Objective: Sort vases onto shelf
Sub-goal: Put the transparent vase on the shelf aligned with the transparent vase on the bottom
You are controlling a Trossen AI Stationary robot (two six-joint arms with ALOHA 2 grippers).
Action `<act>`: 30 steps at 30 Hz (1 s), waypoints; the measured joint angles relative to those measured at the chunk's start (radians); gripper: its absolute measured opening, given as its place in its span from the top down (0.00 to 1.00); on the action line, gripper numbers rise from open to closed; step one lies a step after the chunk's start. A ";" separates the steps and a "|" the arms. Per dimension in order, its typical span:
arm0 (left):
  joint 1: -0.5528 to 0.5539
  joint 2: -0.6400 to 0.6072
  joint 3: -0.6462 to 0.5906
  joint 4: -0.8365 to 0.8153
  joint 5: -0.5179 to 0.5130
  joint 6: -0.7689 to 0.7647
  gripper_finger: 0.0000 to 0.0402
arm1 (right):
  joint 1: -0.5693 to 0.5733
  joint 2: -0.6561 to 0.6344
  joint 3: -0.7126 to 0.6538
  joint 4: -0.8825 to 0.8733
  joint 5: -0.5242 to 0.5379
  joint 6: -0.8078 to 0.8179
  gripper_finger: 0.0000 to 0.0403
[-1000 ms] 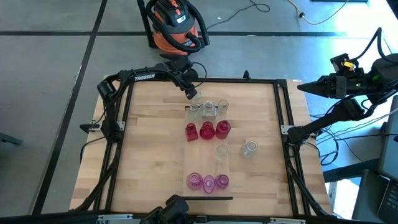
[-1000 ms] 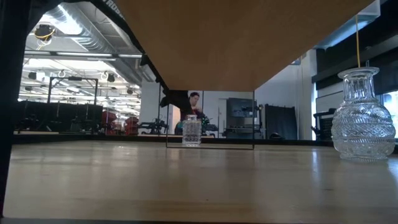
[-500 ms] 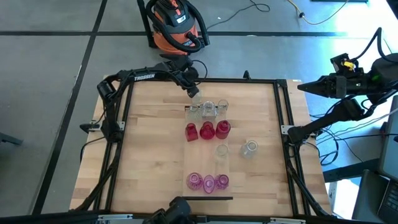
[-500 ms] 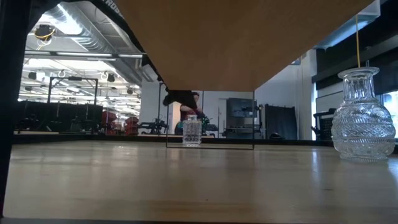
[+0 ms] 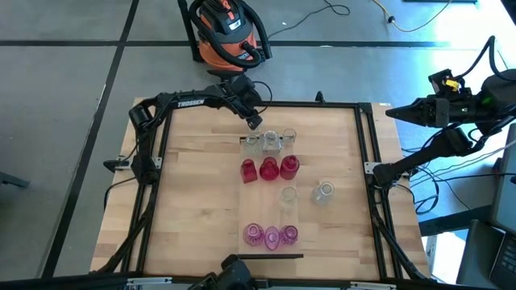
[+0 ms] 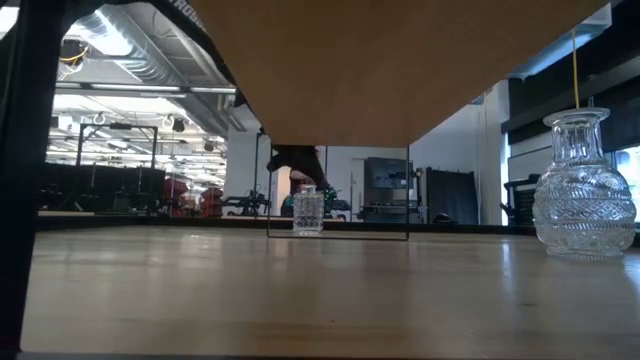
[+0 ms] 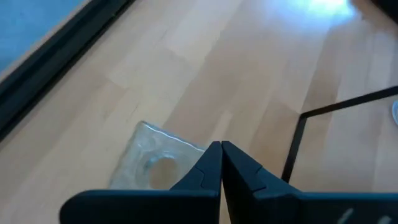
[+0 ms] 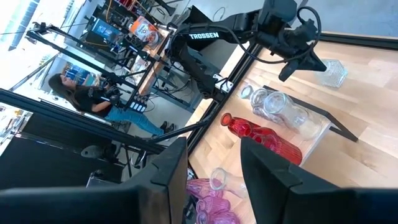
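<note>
My left gripper [image 5: 255, 121] [image 7: 221, 148] is shut and hovers at the table's far edge, just above a small square clear vase [image 7: 152, 165] [image 6: 308, 210] [image 8: 333, 71]. That vase stands on the tabletop beyond the shelf's far end. The shelf [image 5: 272, 205] is a raised light-wood plank, seen from below in the low view [image 6: 400, 70]. On it stand a row of clear vases [image 5: 270, 142], a row of red ones [image 5: 268, 169], one clear vase [image 5: 288, 195] and a row of pink ones [image 5: 271, 236]. My right gripper [image 8: 214, 180] waits open off the table's right side.
A round clear cut-glass vase [image 5: 323, 192] [image 6: 585, 185] stands on the tabletop right of the shelf. The black table frame [image 5: 153, 161] borders the table. An orange shop vacuum [image 5: 230, 32] sits on the floor past the far edge. A person [image 8: 93, 96] stands beyond the table.
My left gripper has drifted a little toward the table's right, coming over the square clear vase. The vase itself has stayed where it stood.
</note>
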 joint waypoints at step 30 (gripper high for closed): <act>0.004 -0.029 -0.003 -0.030 -0.148 0.008 1.00 | 0.000 0.000 0.000 0.000 0.000 0.000 0.67</act>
